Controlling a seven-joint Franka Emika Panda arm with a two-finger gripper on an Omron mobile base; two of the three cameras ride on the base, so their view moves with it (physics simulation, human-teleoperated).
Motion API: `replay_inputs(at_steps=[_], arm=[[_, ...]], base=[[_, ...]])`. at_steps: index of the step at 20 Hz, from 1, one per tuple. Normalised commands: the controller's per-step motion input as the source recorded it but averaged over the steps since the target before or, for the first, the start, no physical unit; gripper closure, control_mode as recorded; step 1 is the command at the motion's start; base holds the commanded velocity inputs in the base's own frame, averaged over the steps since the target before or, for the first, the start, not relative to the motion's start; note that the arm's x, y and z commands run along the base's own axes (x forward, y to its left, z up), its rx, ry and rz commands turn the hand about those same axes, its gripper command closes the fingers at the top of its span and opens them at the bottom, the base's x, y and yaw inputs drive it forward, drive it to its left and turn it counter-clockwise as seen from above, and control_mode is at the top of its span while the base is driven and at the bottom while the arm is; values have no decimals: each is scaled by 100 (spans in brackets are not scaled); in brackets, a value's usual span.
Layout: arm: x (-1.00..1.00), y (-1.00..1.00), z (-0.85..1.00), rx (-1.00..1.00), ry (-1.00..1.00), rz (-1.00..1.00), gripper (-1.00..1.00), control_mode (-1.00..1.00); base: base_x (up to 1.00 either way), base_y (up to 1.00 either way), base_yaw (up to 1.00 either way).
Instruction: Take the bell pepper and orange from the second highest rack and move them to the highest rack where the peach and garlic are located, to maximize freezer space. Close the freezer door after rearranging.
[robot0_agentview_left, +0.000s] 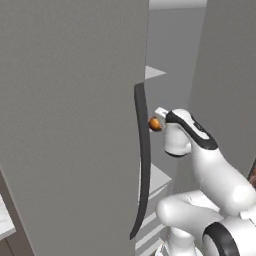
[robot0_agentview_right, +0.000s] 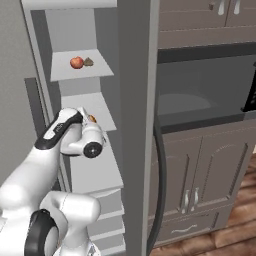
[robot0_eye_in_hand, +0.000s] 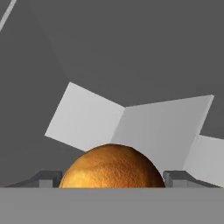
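Note:
The orange (robot0_eye_in_hand: 112, 168) sits between my two fingertips, and my gripper (robot0_eye_in_hand: 113, 179) is shut on it inside the freezer (robot0_agentview_right: 82, 30). The orange (robot0_agentview_right: 92, 119) is level with the second highest rack (robot0_agentview_right: 102, 112), just past my hand. It also peeks out beside the hand as a small orange (robot0_agentview_left: 155, 123). On the highest rack (robot0_agentview_right: 100, 70) lie the peach (robot0_agentview_right: 76, 62) and the garlic (robot0_agentview_right: 88, 62). The bell pepper is out of view. The freezer door (robot0_agentview_right: 137, 100) stands open, edge-on to the right of the racks, with its black handle (robot0_agentview_right: 159, 190) hanging low.
A second grey door panel (robot0_agentview_left: 70, 125) with a long black handle (robot0_agentview_left: 142, 160) stands close on the left of my arm. Lower pale shelves (robot0_agentview_right: 97, 175) lie under the hand. Right of the open door are a dark built-in oven (robot0_agentview_right: 205, 85) and brown cabinets (robot0_agentview_right: 200, 180).

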Motion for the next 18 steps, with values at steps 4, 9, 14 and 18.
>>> replay_inputs(at_steps=[4, 9, 14, 18], arm=[[-64, -19, 80, 0, 0, 0, 100, -100], [-50, -17, 92, 0, 17, 0, 100, -100], [-48, -19, 92, 2, 35, 3, 100, -100], [-50, -19, 86, 5, 52, 8, 100, -100]], base=[[0, 0, 0], [0, 0, 0], [0, 0, 0], [0, 0, 0]])
